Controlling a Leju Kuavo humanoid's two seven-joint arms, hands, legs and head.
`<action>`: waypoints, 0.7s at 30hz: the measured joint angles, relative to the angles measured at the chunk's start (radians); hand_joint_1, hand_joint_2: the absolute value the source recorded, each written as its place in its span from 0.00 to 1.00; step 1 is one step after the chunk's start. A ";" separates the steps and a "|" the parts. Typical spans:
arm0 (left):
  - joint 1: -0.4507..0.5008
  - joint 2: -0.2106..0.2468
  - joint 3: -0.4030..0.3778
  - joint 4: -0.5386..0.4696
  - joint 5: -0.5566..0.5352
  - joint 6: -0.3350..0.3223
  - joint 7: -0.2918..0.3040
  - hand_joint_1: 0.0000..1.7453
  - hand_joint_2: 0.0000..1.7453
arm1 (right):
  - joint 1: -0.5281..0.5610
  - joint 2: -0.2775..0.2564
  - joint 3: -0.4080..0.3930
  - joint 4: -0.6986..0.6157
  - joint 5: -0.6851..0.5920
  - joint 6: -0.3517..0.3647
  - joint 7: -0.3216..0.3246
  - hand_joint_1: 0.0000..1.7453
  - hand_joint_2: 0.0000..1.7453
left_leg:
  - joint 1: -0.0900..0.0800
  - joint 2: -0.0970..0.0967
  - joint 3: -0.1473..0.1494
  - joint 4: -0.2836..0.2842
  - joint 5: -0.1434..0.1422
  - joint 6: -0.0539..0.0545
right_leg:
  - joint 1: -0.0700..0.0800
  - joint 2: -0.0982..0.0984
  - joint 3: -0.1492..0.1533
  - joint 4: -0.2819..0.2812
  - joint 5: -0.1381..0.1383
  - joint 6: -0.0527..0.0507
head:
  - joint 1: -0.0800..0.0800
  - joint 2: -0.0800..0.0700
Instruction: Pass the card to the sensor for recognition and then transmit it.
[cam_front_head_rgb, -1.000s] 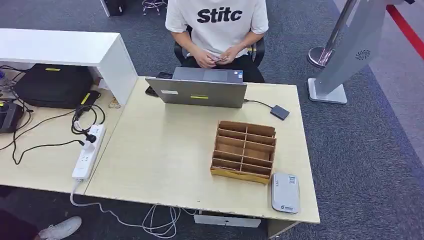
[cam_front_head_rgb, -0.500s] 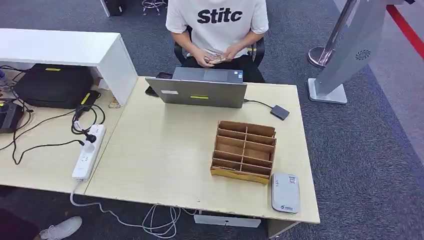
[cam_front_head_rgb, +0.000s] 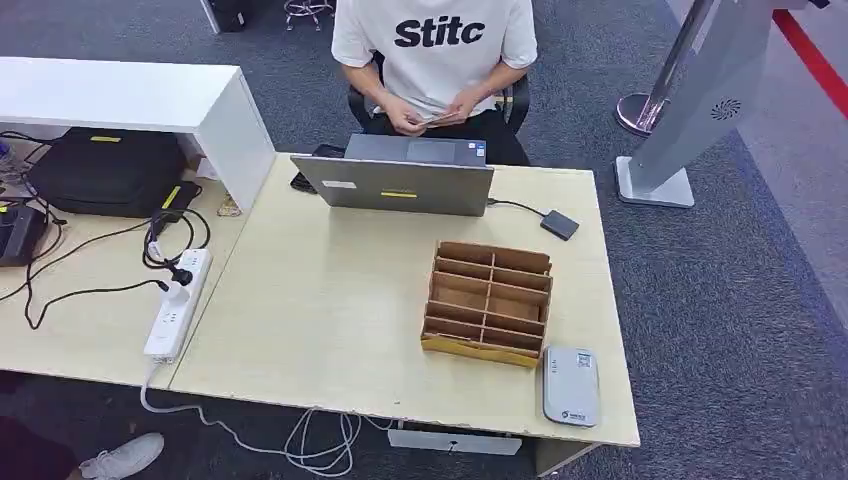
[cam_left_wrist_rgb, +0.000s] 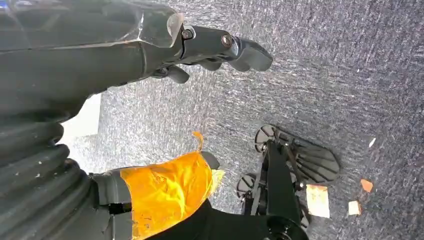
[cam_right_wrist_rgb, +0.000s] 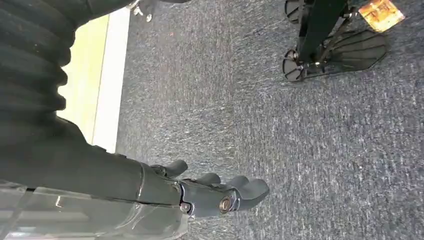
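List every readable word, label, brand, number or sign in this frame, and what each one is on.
"Stitc": black letters on the white T-shirt of the person seated behind the desk.
Grey sensor at the desk's near right corner: small printed logo and mark, too small to read.
Laptop: white sticker and yellow strip on the lid, no legible text.
Black bag: yellow tags, unreadable.
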 joint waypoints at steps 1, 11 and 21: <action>0.000 0.000 0.000 0.000 -0.001 0.000 0.000 0.00 1.00 | 0.000 0.000 0.000 0.000 0.000 -0.001 0.000 0.00 1.00 | 0.000 0.000 0.000 0.000 0.000 0.000 | 0.000 0.000 0.000 0.000 0.000 0.000 | 0.000 0.000; 0.000 0.000 -0.001 0.000 -0.002 0.003 -0.009 0.63 1.00 | 0.000 0.000 0.000 0.000 0.002 0.011 0.001 0.75 1.00 | 0.000 0.000 0.000 0.000 0.000 0.000 | 0.000 0.000 0.000 0.000 0.000 0.000 | 0.000 0.000; 0.000 0.000 -0.003 0.000 -0.020 0.000 -0.016 0.00 1.00 | 0.000 0.000 0.000 0.000 0.006 0.013 -0.004 0.00 1.00 | 0.000 0.000 0.000 0.000 0.000 0.000 | 0.000 0.000 0.000 0.000 0.000 0.000 | 0.000 0.000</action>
